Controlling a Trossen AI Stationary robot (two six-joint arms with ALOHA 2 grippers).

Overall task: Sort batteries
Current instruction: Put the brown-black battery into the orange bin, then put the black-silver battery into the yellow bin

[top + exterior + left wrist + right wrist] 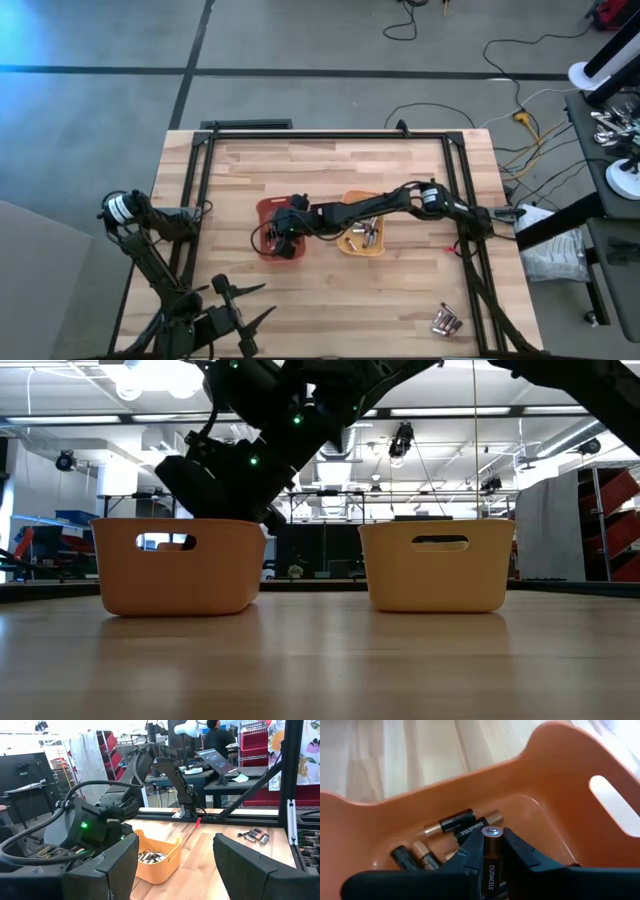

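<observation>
- Copper-topped dark batteries (451,825) already lie in the bottom of the orange tray (555,780), several of them side by side, so part of my sorting is done.
- Silvery cells (366,234) sit in the yellow tray (345,243) just beside the orange one, which I read as the other sorted group.
- A small cluster of loose batteries (446,321) is left on the wooden table (330,170) near its front right corner, well apart from both trays; I judge the task roughly midway, with that pile yet to be sorted.
- My right gripper (491,851) hangs over the orange tray, fingers closed tight on one dark, copper-ended battery (490,855) held upright between the pads, its tip above the cells below.
- It needs only a release here, I think, since it matches the tray's contents.
- My left gripper (235,310) waits at the table's front left edge, holding nothing, its fingers spread wide apart.
</observation>
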